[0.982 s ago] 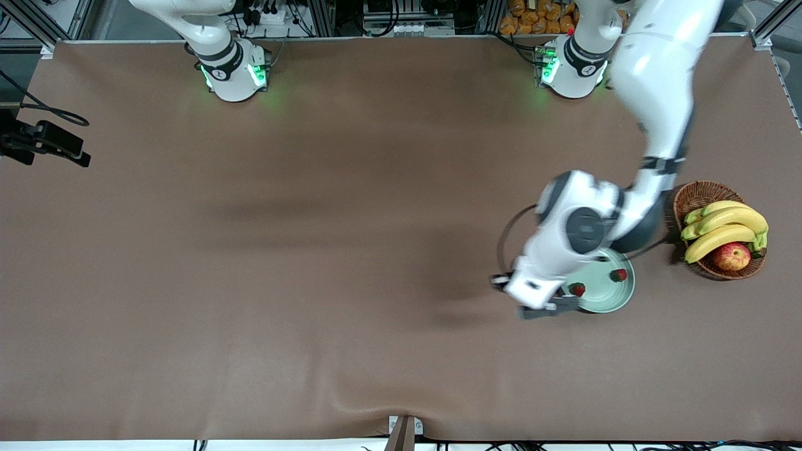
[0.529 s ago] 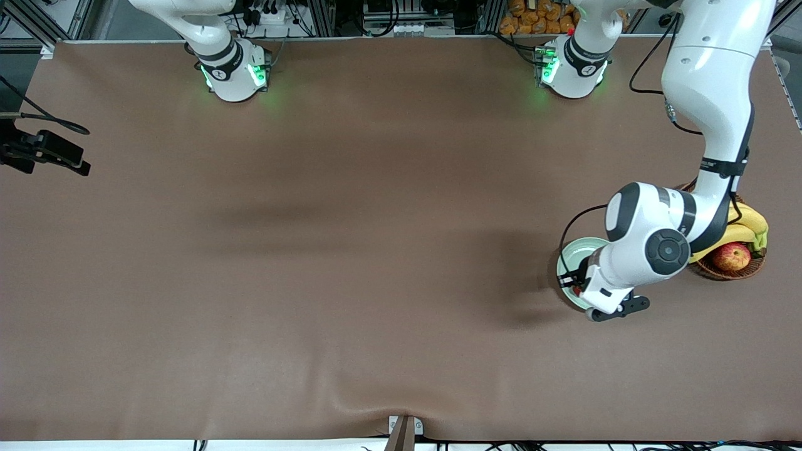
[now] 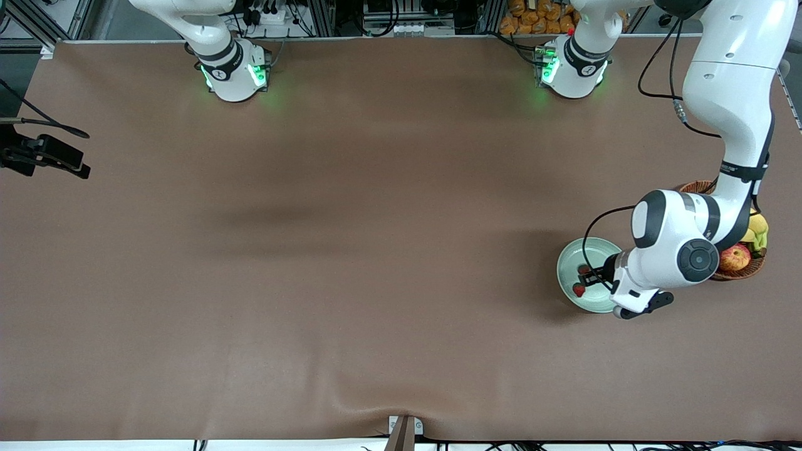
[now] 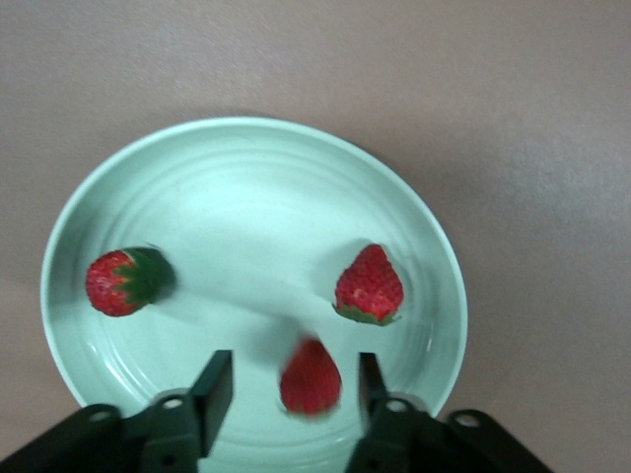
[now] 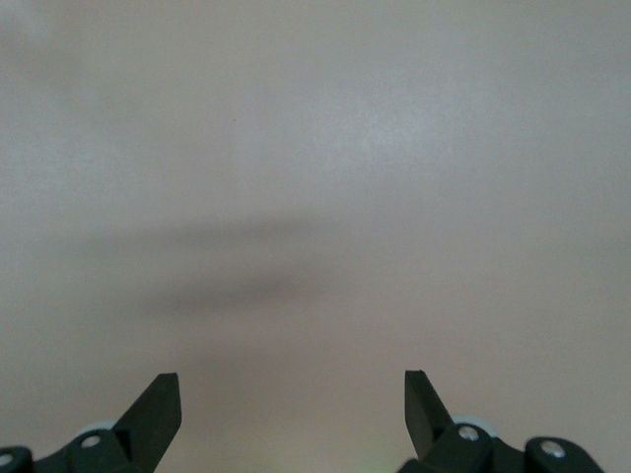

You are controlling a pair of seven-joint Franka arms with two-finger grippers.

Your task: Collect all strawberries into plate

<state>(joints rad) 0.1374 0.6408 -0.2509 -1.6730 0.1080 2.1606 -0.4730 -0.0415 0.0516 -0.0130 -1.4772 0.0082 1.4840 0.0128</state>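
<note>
we see the left gripper (image 4: 288, 389) hanging over the pale mint-green plate (image 4: 246, 177), its fingers (image 4: 213, 386) spread apart with a blurred strawberry (image 4: 311, 376) between them; neither finger touches that berry. two more strawberries lie on the plate: one (image 4: 369, 286) sits near the middle, and another (image 4: 120, 281), with its green cap showing, rests close to the rim, well apart from the first.

in the front view the plate (image 3: 579, 257) sits on the brown counter (image 3: 351, 250) toward the left arm's end, just beside a wicker basket (image 3: 742, 268). the basket holds a red-yellow apple (image 3: 735, 257) and bananas (image 3: 758, 227), mostly hidden by the left arm. the left gripper (image 3: 588, 277) is over the plate, and a red berry (image 3: 579, 290) shows on the plate beneath it; the other berries we cannot pick out there.

the right gripper (image 5: 293, 406) waits up in the air over bare counter, its fingers (image 5: 158, 409) wide open and holding nothing; its dark fingers show at the left edge of the front view.
</note>
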